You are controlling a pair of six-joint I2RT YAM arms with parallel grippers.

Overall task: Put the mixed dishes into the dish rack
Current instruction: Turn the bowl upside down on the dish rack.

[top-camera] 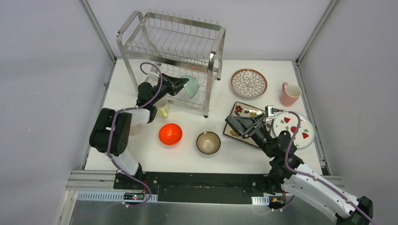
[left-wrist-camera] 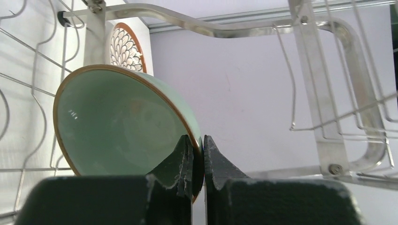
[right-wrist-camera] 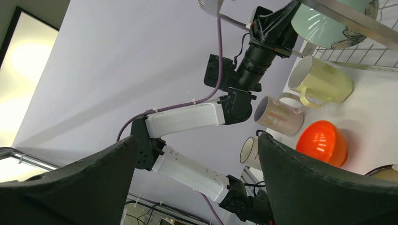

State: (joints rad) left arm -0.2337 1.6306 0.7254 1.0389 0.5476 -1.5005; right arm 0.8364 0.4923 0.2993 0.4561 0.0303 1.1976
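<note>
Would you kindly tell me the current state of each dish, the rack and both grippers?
dish rack: standing upright
mint bowl: tilted on edge, pinched at its rim, at the rack's lower tier
left gripper: shut on the mint bowl
right gripper: open
orange bowl: upright
tan bowl: upright
pink mug: upright
yellow-green mug: upright
petal-pattern plate: lying flat
square floral plate: lying flat
white red-marked plate: lying flat

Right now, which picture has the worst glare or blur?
Top external view: the orange bowl glows, nearly overexposed. Left wrist view: small glints on the mint bowl, background washed white at left. Right wrist view: dark fingers of the right gripper look soft; a bright panel at left blows out.
</note>
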